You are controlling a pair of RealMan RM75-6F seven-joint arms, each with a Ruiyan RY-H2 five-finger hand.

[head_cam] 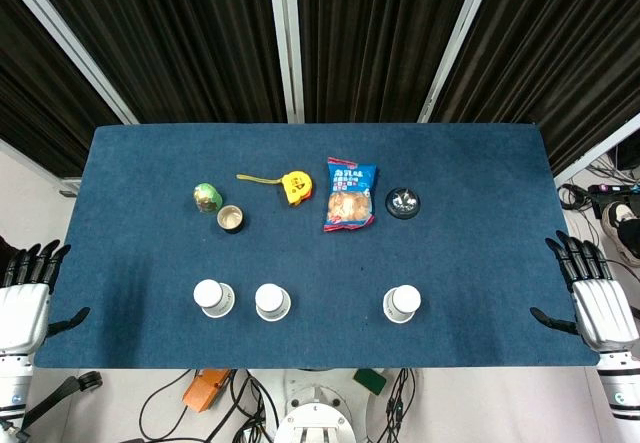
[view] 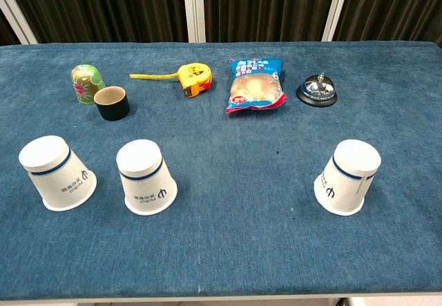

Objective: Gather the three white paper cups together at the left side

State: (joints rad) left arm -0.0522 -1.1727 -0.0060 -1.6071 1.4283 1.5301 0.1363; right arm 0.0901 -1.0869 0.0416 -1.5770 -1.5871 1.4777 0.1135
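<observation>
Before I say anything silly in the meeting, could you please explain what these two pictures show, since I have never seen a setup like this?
This is a robot with two arms, each ending in a mechanical hand. The head view looks down from above; the chest view looks across the same blue table from lower down.

The left hand and right hand hover by the table's side edges, fingers apart, holding nothing. Neither appears in the chest view.

Three white paper cups stand upside down in the near row: the left cup and middle cup close together, the right cup apart from them. The job is to gather all three on the left.

Behind them lie a green painted doll, a small black cup, a yellow tape measure, a blue snack bag and a desk bell.
</observation>
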